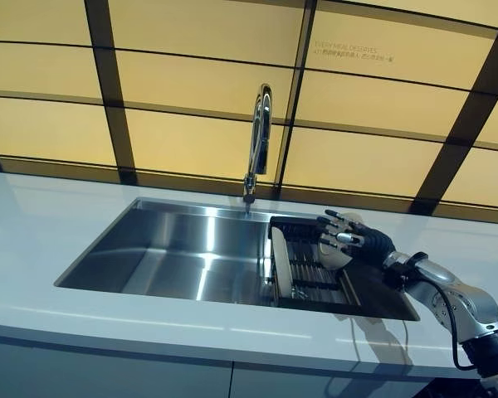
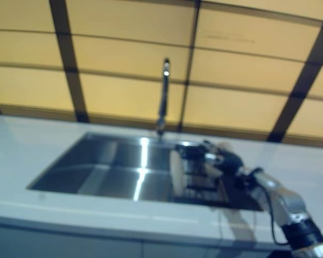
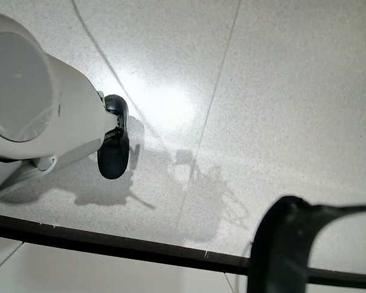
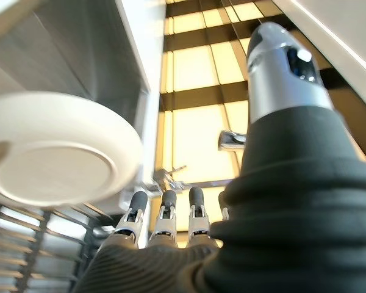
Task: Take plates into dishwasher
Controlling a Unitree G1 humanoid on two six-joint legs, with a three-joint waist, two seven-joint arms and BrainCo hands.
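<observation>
White worktop (image 1: 33, 240) lies nearest, the steel sink (image 1: 174, 249) behind it at centre frame. At the sink's right end a plate (image 1: 279, 261) stands on edge in the rack (image 1: 315, 274), faces left and right, long axis upright, presumably slotted to drain. Beyond it the right hand (image 1: 349, 239) is open at another plate (image 4: 58, 149), probably placing it; the left hand is unseen.
</observation>
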